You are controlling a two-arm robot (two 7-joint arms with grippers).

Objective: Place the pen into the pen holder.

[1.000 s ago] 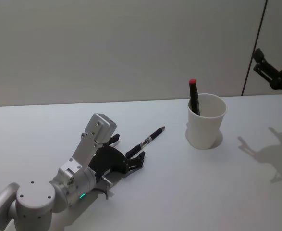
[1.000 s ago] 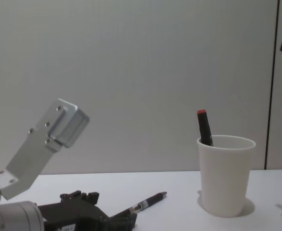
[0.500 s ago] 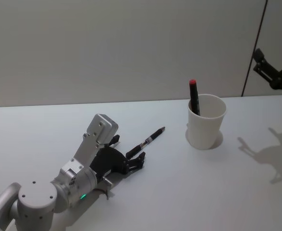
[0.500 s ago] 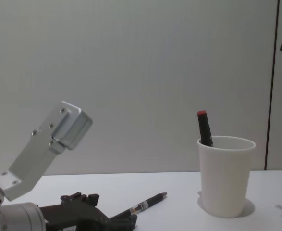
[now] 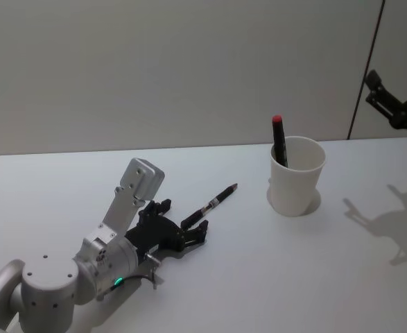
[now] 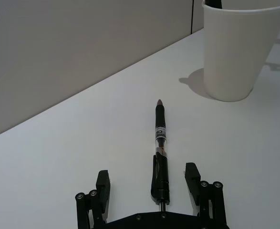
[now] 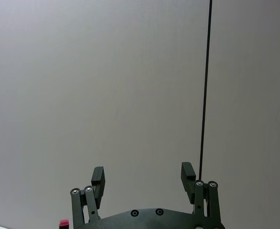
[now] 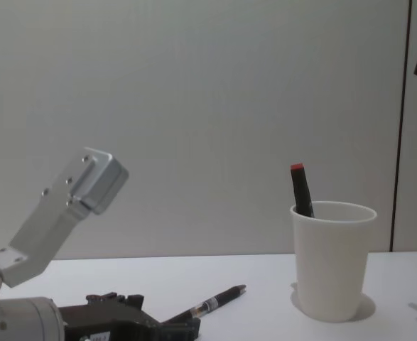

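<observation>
A black pen point(image 5: 214, 200) lies flat on the white table point(image 5: 258, 270), its tip pointing toward the pen holder point(image 5: 297, 177), a white paper cup to its right. My left gripper point(image 5: 186, 216) sits low on the table, open, with one finger on either side of the pen's rear end. In the left wrist view the pen point(image 6: 160, 143) runs from between the fingers of the left gripper point(image 6: 148, 174) toward the cup point(image 6: 237, 47), touching neither finger. My right gripper point(image 7: 143, 174) is open and empty, raised at the far right point(image 5: 397, 104).
A black marker with a red cap point(image 5: 279, 139) stands inside the cup, leaning on its left rim. A grey wall runs behind the table. The right arm casts a shadow point(image 5: 387, 218) on the table to the right of the cup.
My left arm's wrist has shifted slightly left and the gripper has settled a little lower over the pen's rear end. Pen, cup and right arm have not moved.
</observation>
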